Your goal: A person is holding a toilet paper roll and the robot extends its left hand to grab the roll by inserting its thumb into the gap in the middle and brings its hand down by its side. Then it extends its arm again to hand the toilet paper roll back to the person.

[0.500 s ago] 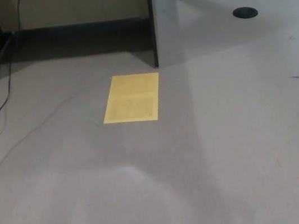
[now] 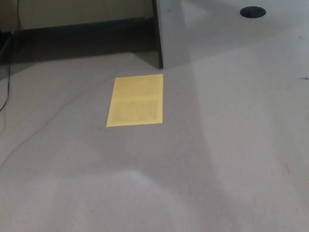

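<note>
Across the floor: only grey carpet [image 2: 173, 195] is seen in the head view, with nothing resting on most of it.
Yellow sheet: a flat yellow sheet [image 2: 135, 100] is laid on the carpet near the far edge of the floor, just in front of the dark furniture.
Furniture: a dark desk frame [image 2: 155, 21] is stood at the far edge, with a shadowed recess to its left.
Cables: thin cables [image 2: 0, 105] are trailed along the far left corner of the floor.
Floor port: a dark round disc [image 2: 253, 12] is set into the floor toward the far right corner.
Toilet paper roll: not in view; neither the roll nor the person is shown, so its place cannot be told.
Axis and pointing: the roll's long axis and the way its hollow core faces cannot be read, since it is hidden.
Handling, judged from the task: the roll is expected to be light, soft and easily crushed, with a stiffer cardboard core; hold is best taken with the thumb through the core and the fingers laid outside.
Left hand: not in view; whether its fingers are wide or closed cannot be told.
Right hand: not in view likewise.
</note>
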